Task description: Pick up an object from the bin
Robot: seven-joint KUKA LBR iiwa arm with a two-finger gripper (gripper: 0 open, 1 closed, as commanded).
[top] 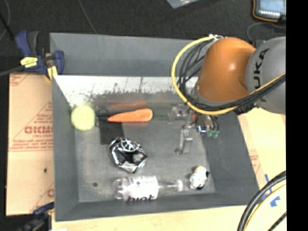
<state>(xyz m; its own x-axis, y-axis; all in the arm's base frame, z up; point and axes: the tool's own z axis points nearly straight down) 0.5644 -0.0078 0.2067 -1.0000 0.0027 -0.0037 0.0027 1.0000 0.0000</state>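
Note:
My gripper (pixel 183 141) hangs below the orange cover, right of the bin's middle, over bare grey floor. An orange carrot (pixel 130 115) lies to its left along the back wall, its thick end pointing towards the gripper with a gap between them. A small white and black toy (pixel 198 177) sits just below the gripper near the front right corner. A crumpled black and white packet (pixel 127 155) lies to the gripper's lower left. Nothing shows in the gripper.
A yellow-green ball (pixel 83 117) rests at the left wall. A flat black piece (pixel 108 129) lies under the carrot's left end. A clear plastic bottle (pixel 142 187) lies along the front wall. The arm and its cables cover the bin's back right corner.

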